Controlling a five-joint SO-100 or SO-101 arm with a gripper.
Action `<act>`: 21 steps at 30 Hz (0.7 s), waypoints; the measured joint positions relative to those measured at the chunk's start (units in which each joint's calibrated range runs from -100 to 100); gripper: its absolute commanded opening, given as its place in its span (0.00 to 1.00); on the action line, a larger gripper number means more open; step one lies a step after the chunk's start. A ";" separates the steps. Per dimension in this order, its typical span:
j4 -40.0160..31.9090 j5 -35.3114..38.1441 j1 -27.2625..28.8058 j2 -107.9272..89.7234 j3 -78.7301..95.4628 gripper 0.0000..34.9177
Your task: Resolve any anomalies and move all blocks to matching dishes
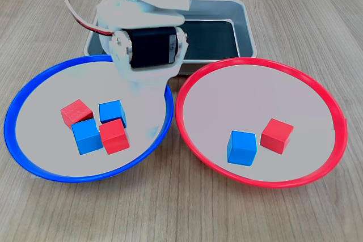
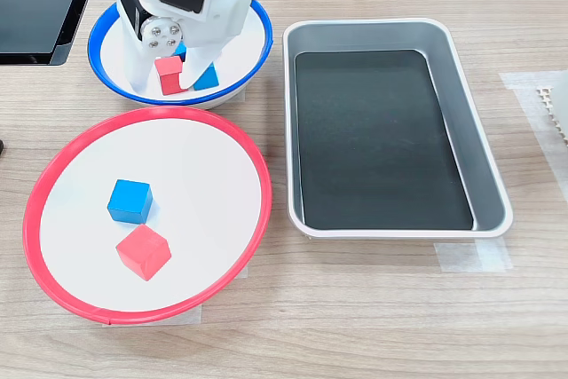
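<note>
My gripper (image 2: 162,80) hung splayed wide astride a red block (image 2: 169,75) inside the blue-rimmed dish (image 2: 257,33); I gripped nothing; two blue blocks (image 1: 88,136) beside it

Both exterior views look steeply down, sharing both dishes (image 1: 261,181) (image 2: 142,312)

bright, even light | soft shadows | sharp focus | no glare

I see white arm bent low, black servo block facing first exterior view. Gripper (image 2: 164,77) points down, jaws parted, nothing held between them. One white finger (image 2: 138,73) at second exterior view's left, other finger (image 2: 197,64) right.
</note>
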 measured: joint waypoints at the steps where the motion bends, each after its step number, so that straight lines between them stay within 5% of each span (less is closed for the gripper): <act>1: 0.24 0.00 -0.09 0.00 0.00 0.42; 21: 4.57 3.61 3.63 2.30 -2.81 0.48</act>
